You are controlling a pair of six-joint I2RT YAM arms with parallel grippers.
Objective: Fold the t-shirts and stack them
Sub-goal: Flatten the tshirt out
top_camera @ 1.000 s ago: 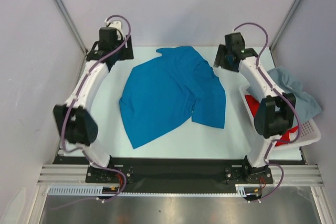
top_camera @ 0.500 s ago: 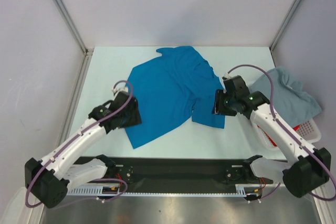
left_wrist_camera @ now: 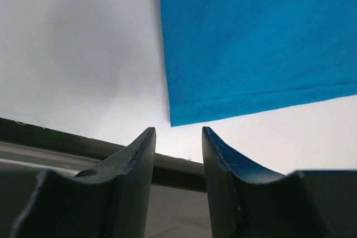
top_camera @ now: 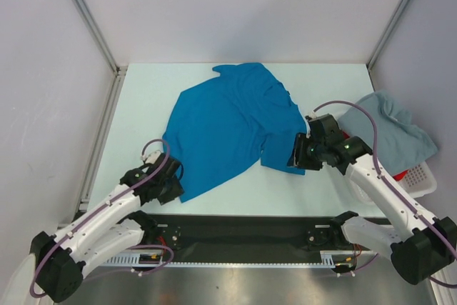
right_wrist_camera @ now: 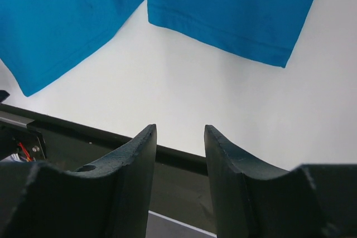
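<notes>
Bright blue t-shirt (top_camera: 232, 130) lies spread and rumpled mid-table (top_camera: 143, 105); pale grey-blue t-shirt (top_camera: 389, 123) drapes over the white basket (top_camera: 423, 182) at the right, red t-shirt (top_camera: 401, 174) inside. Both arms reach low: left gripper (left_wrist_camera: 178, 129) by the blue shirt's near-left hem corner, right gripper (right_wrist_camera: 179, 127) by its near-right hem, each with fingers parted, holding nothing

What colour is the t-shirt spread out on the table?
The t-shirt is plain bright blue; top external view shows it best.
</notes>
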